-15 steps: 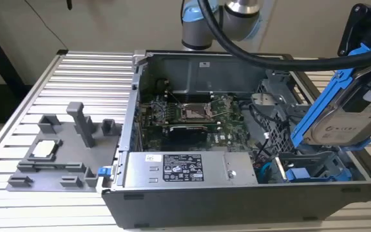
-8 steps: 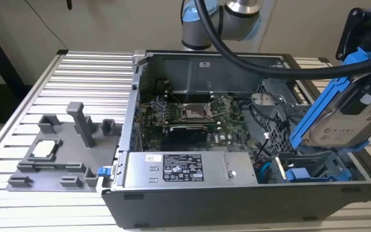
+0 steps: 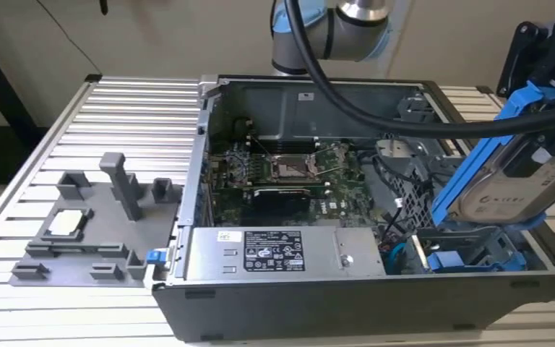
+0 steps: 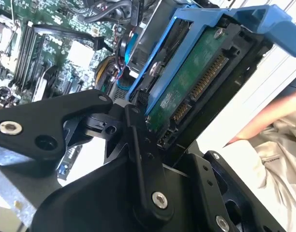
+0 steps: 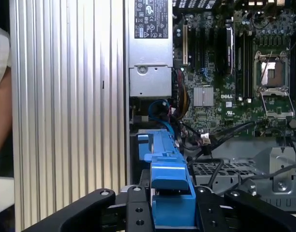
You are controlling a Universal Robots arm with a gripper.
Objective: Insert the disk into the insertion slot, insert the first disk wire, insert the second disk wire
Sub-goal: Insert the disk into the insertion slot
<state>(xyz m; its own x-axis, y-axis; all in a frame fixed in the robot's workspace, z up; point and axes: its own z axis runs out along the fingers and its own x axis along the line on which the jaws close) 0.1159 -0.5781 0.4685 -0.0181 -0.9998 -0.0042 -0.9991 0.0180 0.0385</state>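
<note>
My gripper [image 3: 551,126] is shut on the disk [image 3: 504,181], a silver-grey drive in a blue carrier frame. In the exterior view I hold it tilted, its lower end just above the insertion slot [image 3: 470,254] at the near corner of the open computer case on that view's right. The second wrist view shows the disk's green circuit board and connectors [image 4: 196,82] beside the black fingers [image 4: 138,140]. The blue carrier [image 5: 167,179] sits in my gripper [image 5: 170,205] in the first wrist view. Loose blue and black wires [image 5: 162,110] lie past the carrier's end.
The grey power-supply box [image 3: 268,253] with a white sticker lies along the case's near wall, the motherboard [image 3: 287,173] behind it. A grey fixture block [image 3: 95,224] stands on the ribbed table at the exterior view's left. A person's arm [image 4: 269,116] is close by.
</note>
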